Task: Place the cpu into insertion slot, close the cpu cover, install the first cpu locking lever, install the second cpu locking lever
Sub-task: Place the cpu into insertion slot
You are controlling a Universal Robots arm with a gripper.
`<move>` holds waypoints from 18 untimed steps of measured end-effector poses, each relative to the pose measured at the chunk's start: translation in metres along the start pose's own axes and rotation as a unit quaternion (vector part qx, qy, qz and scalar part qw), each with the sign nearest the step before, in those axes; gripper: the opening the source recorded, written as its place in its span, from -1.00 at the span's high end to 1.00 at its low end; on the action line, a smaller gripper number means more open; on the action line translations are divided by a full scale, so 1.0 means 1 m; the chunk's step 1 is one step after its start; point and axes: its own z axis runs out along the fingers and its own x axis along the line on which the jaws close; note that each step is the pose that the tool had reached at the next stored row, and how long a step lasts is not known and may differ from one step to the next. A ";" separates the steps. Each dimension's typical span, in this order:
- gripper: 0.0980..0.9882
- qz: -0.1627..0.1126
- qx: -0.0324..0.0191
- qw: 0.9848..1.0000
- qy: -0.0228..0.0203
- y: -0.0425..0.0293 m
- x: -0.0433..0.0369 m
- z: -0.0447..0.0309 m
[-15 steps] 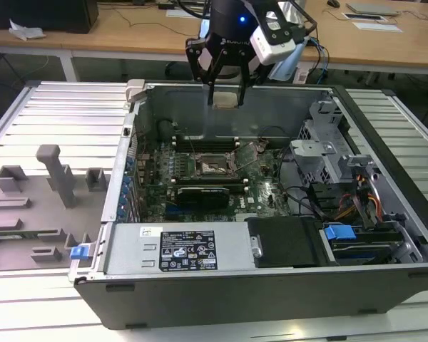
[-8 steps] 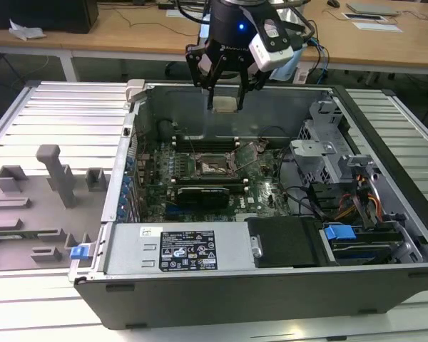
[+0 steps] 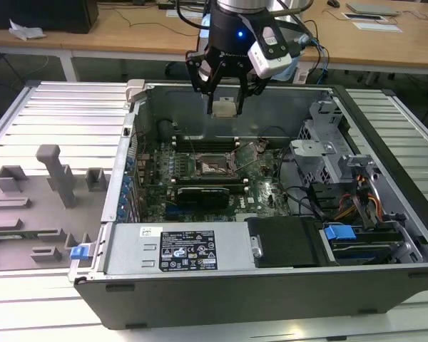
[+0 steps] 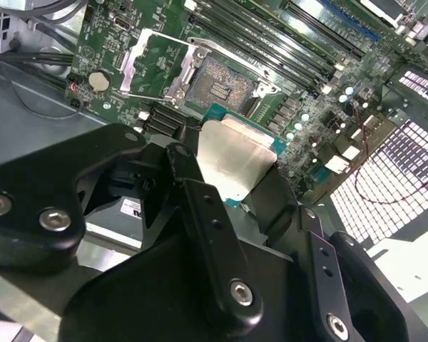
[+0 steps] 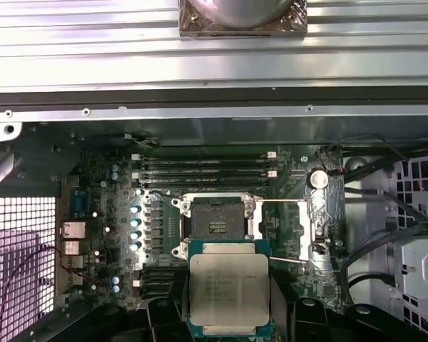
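The hand [image 3: 225,105] pinches the cpu [image 5: 228,288] by two opposite edges, held level well above the insertion slot [image 5: 217,224], with open air between them. The cpu cover [image 5: 305,229] lies flipped open just beside the slot, leaving the contact field bare.

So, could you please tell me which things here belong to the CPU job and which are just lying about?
Job: claw holding the cpu, insertion slot, opened cpu cover.
Lying about: memory slots, expansion card, power supply, grey fixture blocks.
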 end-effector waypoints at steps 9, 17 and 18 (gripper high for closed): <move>0.00 0.000 0.001 1.000 0.000 -0.0007 -0.0002 0.0082; 0.00 0.000 0.003 1.000 0.000 -0.0013 -0.0003 0.0164; 0.00 0.000 0.003 1.000 0.000 -0.0014 -0.0003 0.0175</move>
